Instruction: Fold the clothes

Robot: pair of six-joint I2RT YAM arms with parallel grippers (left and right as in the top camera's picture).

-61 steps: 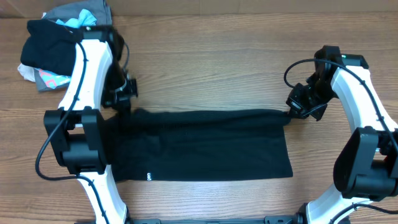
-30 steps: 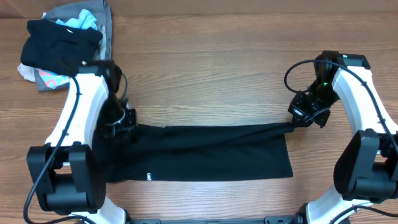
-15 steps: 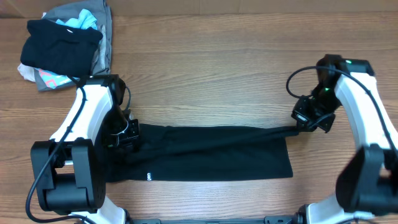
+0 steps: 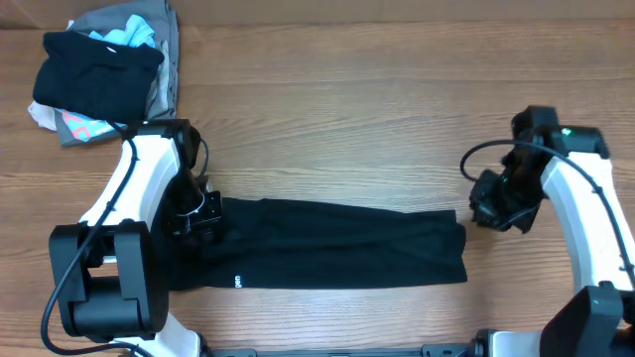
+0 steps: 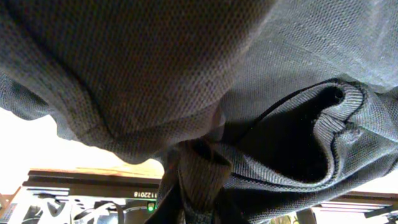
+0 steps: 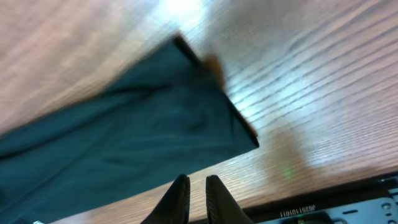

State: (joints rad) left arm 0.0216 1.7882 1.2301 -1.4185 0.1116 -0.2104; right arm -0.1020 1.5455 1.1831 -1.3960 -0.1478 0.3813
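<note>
Since the earlier frames, the right hand (image 4: 493,210) has let go of the far right corner of the plain black short-sleeved T-shirt (image 4: 337,248) and moved clear of it. The stretched point of fabric that ran to that hand is gone, and the right end now lies slack and square.

1. Position of the garment: the T-shirt lies flat on the wooden bench (image 4: 347,119) as 1 long, narrow band, with its far edge drawn in toward its near edge. A small white logo (image 4: 237,281) shows near its near left corner.
2. Right hand: just beyond the T-shirt's right end, not touching it. The wrist view shows its 2 fingers slightly parted with nothing between them.
3. Left hand (image 4: 198,220): on the T-shirt's left end. Bunched fabric fills its wrist view, so it cannot be told whether it pinches the cloth.
4. Heap of mixed black, grey, light-blue and pink garments (image 4: 99,74): well beyond the T-shirt's far left corner, untouched.

Assessment: the lengthwise fold appears laid. The crosswise fold is not yet done.
</note>
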